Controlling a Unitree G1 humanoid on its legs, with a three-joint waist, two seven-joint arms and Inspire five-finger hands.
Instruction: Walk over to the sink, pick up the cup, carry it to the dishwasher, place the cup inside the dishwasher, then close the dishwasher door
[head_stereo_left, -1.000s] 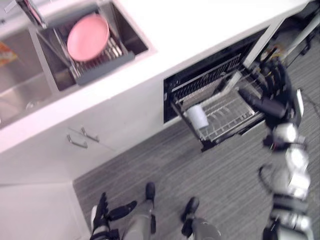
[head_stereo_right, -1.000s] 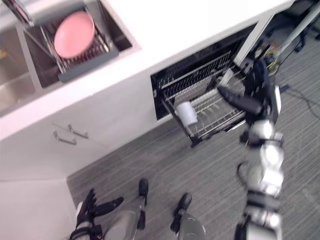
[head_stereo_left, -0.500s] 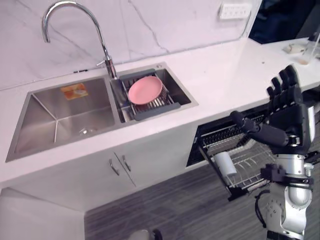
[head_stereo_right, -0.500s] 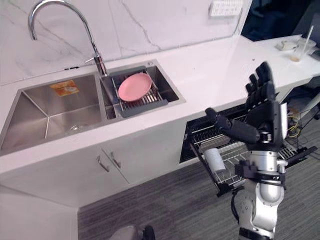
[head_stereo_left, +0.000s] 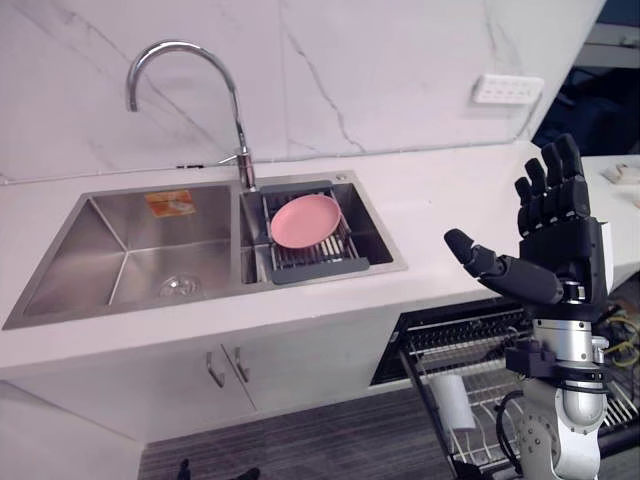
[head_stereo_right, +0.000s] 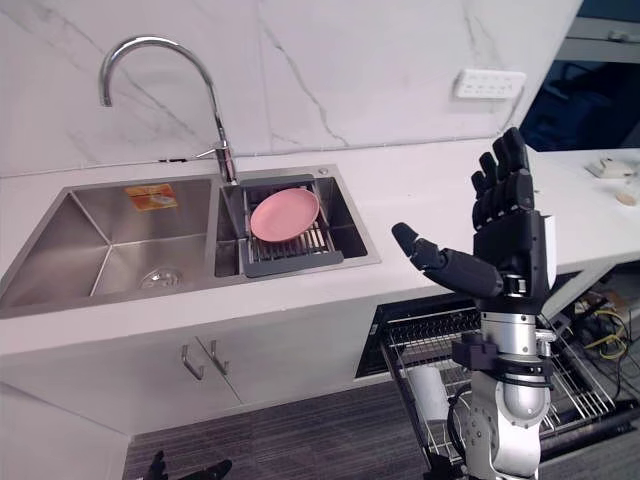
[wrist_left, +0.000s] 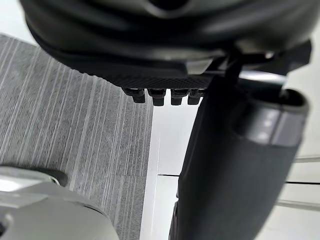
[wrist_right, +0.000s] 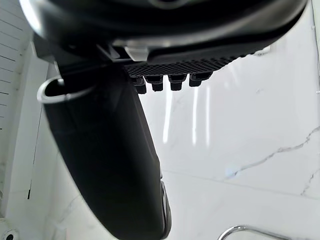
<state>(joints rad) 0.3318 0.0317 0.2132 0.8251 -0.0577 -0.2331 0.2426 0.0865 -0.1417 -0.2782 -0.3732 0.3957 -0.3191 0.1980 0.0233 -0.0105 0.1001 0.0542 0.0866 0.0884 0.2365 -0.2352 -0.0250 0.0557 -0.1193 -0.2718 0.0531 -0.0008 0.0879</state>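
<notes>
White veined-stone wall (head_stereo_left: 400, 70) and white countertop (head_stereo_left: 440, 200) run across the head views. Set in the counter we note a stainless-steel double sink (head_stereo_left: 120, 270) with a tall chrome gooseneck tap (head_stereo_left: 241, 130). A round pink plate (head_stereo_left: 305, 220) lies on a dark grey drain rack (head_stereo_left: 320, 270) over the basin nearer the dishwasher.

Below the counter edge, a silver wire dishwasher rack (head_stereo_right: 585, 385) stands pulled out of the dark dishwasher opening (head_stereo_left: 392, 362). The white cylindrical cup (head_stereo_right: 430, 390) lies on its side in that rack, at the end toward the sink (well apart from both hands).

We record the right hand (head_stereo_left: 560, 255) raised upright above the rack, in front of the counter edge, with fingers straight, thumb spread and nothing held. The left hand (wrist_left: 150, 55) hangs low near the grey striped carpet (wrist_left: 65, 130), with fingers relaxed and empty.
</notes>
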